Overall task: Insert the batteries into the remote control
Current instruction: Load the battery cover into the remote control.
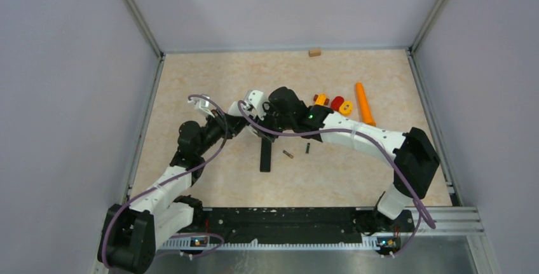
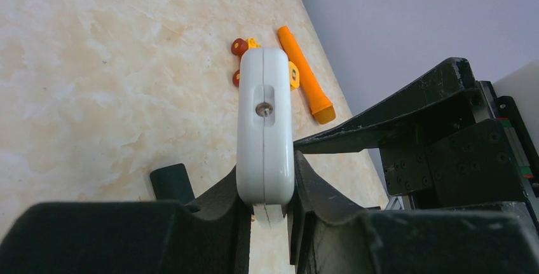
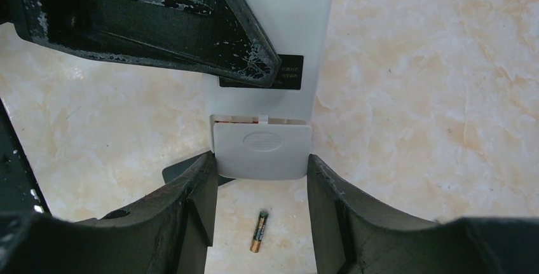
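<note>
The remote control [image 1: 256, 98] is a white slab held above the table between both grippers. My left gripper [image 1: 245, 116] is shut on its broad faces, seen in the left wrist view [image 2: 267, 178] on the white body [image 2: 264, 115]. My right gripper [image 3: 262, 159] closes on the sides of the remote's grey battery cover [image 3: 262, 150], which is slid slightly down, with red showing in the gap. Two batteries lie on the table: a gold one [image 1: 288, 155], also seen below the remote [image 3: 259, 231], and a darker one [image 1: 307, 149].
A slim black bar [image 1: 266, 156] lies on the table below the grippers. An orange carrot-shaped cone [image 1: 364, 103] and small red and yellow toy pieces [image 1: 334, 102] sit at the back right. A small wooden block [image 1: 314, 52] lies by the back wall.
</note>
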`<state>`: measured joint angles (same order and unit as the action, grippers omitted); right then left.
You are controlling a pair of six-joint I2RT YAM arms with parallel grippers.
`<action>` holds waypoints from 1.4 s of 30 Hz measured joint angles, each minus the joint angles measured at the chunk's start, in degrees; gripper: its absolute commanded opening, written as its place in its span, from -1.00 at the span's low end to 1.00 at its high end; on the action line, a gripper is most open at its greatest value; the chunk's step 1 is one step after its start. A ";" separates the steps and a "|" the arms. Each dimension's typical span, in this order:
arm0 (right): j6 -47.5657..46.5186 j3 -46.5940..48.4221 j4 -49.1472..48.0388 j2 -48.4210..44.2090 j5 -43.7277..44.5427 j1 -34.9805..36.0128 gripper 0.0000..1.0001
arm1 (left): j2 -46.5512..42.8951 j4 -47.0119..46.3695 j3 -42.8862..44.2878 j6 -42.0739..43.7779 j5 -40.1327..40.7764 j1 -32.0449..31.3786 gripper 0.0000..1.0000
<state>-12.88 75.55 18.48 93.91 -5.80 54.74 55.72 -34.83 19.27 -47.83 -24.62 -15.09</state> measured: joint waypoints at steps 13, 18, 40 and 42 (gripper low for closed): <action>-0.04 0.39 1.20 0.87 0.04 0.00 -0.10 | -0.28 1.09 0.00 0.07 0.48 -0.02 -1.00; -0.09 1.07 1.42 1.55 -0.09 0.00 -0.10 | -0.35 1.62 0.00 0.44 0.44 0.00 -1.00; -1.14 3.34 3.54 3.32 -0.46 0.17 -0.09 | -0.33 2.10 0.35 1.20 -0.46 0.22 -1.00; -1.27 3.34 3.58 3.32 -0.52 0.17 -0.09 | -0.33 2.43 0.46 1.20 -0.44 0.22 -1.00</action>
<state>-14.15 78.89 22.06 97.23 -6.33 54.92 55.40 -32.40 19.73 -46.63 -25.06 -14.87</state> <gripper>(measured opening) 0.497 0.254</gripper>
